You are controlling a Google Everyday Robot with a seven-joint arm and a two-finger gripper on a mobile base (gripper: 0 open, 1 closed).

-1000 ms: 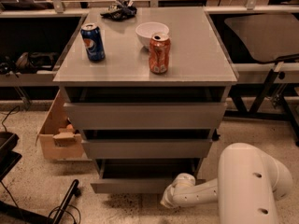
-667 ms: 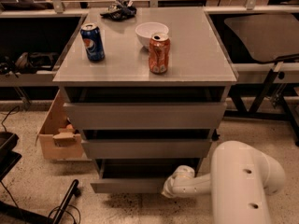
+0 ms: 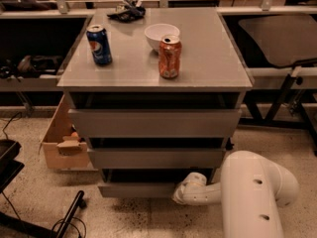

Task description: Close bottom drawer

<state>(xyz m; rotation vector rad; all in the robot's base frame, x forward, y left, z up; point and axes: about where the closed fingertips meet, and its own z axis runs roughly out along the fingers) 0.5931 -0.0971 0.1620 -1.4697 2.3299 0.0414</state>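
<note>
Grey cabinet (image 3: 233, 103) with three handleless drawers, seen from above and in front. The bottom drawer (image 3: 133, 190) sits lowest, just above the speckled floor (image 3: 129, 219), its flat front standing forward of the cabinet body with a dark gap showing above it: it is part open. The middle drawer (image 3: 156, 158) and top drawer (image 3: 153, 123) also show dark gaps above their fronts. The white arm (image 3: 255, 195) enters from the lower right and reaches left. Its end effector (image 3: 182, 192) is low, at the right end of the bottom drawer's front, touching it or just beside it. Whether the end effector is wide, narrow or holding anything cannot be told. On the counter (image 3: 208, 53): a blue can (image 3: 99, 44) upright at left, an orange can (image 3: 170, 57) upright near the middle, a white bowl (image 3: 159, 33) just behind the orange can, and a dark bundle (image 3: 127, 13) at the rear edge. A cardboard box (image 3: 62, 145) stands on the floor against the cabinet's left side.
</note>
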